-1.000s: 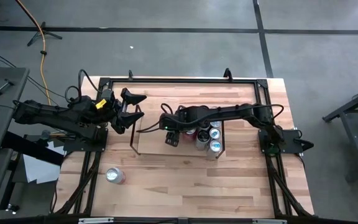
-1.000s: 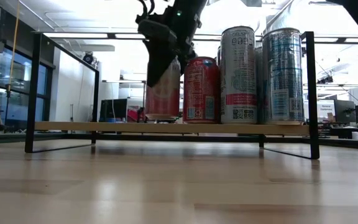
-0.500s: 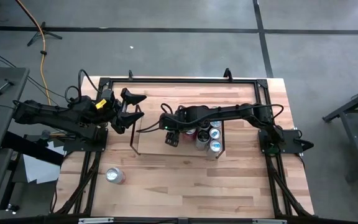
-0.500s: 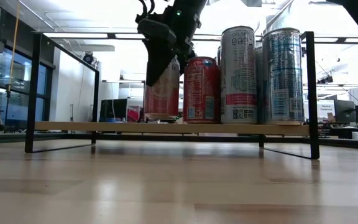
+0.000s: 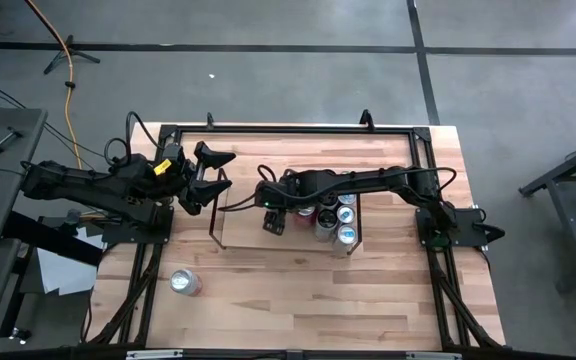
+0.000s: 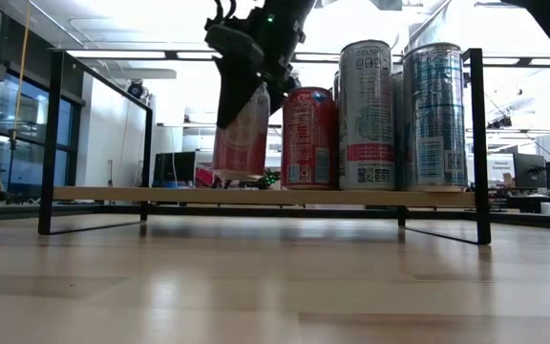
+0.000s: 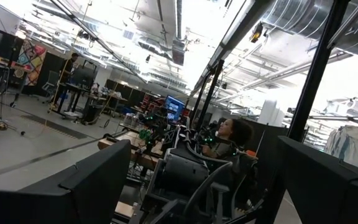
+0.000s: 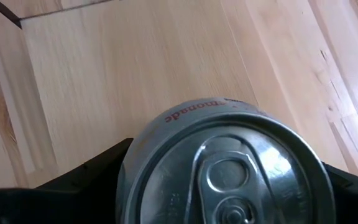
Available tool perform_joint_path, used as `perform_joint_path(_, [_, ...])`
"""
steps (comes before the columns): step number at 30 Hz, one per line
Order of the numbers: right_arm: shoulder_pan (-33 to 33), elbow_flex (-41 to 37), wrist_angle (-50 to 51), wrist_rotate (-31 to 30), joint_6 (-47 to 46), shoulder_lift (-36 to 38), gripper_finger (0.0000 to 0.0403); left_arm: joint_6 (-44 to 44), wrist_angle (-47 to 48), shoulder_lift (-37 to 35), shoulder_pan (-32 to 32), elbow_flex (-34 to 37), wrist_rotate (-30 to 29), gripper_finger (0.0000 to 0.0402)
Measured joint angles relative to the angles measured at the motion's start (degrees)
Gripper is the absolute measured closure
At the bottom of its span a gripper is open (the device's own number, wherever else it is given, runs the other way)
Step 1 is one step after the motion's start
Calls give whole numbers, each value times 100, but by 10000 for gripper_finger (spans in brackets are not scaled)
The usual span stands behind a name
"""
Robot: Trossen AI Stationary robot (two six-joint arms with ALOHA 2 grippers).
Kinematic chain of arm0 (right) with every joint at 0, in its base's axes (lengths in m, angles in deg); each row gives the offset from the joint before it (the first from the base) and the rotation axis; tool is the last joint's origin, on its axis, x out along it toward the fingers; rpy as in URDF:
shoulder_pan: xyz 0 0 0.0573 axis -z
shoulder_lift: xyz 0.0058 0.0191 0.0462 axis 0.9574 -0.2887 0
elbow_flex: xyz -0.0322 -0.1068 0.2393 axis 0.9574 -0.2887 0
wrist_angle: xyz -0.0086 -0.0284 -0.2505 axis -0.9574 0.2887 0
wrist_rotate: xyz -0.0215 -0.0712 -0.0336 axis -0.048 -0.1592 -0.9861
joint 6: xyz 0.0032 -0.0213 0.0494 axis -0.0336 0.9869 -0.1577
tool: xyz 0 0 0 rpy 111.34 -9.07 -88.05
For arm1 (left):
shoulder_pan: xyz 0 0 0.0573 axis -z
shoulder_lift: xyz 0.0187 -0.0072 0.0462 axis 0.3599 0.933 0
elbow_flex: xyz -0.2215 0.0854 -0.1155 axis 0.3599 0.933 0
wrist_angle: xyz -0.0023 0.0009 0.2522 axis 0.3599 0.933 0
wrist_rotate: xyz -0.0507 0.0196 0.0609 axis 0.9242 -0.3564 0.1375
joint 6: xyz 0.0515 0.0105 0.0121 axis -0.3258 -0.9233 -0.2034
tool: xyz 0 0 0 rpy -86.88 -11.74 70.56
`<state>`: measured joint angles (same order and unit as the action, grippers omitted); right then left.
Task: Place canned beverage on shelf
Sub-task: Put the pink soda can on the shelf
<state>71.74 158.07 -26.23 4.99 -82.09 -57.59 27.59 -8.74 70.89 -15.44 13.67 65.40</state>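
Note:
A pink can (image 6: pixel 242 134) is over the shelf (image 6: pixel 160 195), tilted, left of a red can (image 6: pixel 308 139). My right gripper (image 6: pixel 244 81) is shut on its upper part; the right wrist view shows the silver lid (image 8: pixel 229 168) between the two fingers. In the high view this gripper (image 5: pixel 274 222) reaches over the shelf board (image 5: pixel 240 228) from the right. Whether the can's foot touches the board I cannot tell. My left gripper (image 5: pixel 218 172) waits open and raised past the shelf's left end, with nothing between its fingers. My right gripper pinches the pink can's upper wall, just below the lid's rim (image 8: pixel 135 155), one finger (image 8: pixel 79 177) on each side. The fingers slant down from above and from the table's right. The can leans below them, its foot (image 6: pixel 229 175) swung toward the shelf's left end.
Beside the red can stand a tall white can (image 6: pixel 366 115) and a tall silver-blue can (image 6: pixel 434 115), filling the shelf's right end against the black wire frame (image 6: pixel 478 143). The board's left half is bare. Another can (image 5: pixel 184 283) is on the table, near left.
The pink can has tipped in my right gripper: its foot has swung toward the shelf's left end while its top has stayed almost in place. The gripper has kept its hold.

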Motion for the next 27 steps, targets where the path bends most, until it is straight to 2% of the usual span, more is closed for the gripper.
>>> perform_joint_path(6, [0, 0, -103, 9, -444, 2, 82, 3, 0, 0, 1, 0, 0, 46])
perform_joint_path(13, [-2, 0, -27, 33, -117, 2, 82, 4, 0, 0, 2, 0, 0, 46])
perform_joint_path(27, [-7, 16, 249, -46, -114, -160, 82, 2, 9, -2, 2, -2, 0, 46])
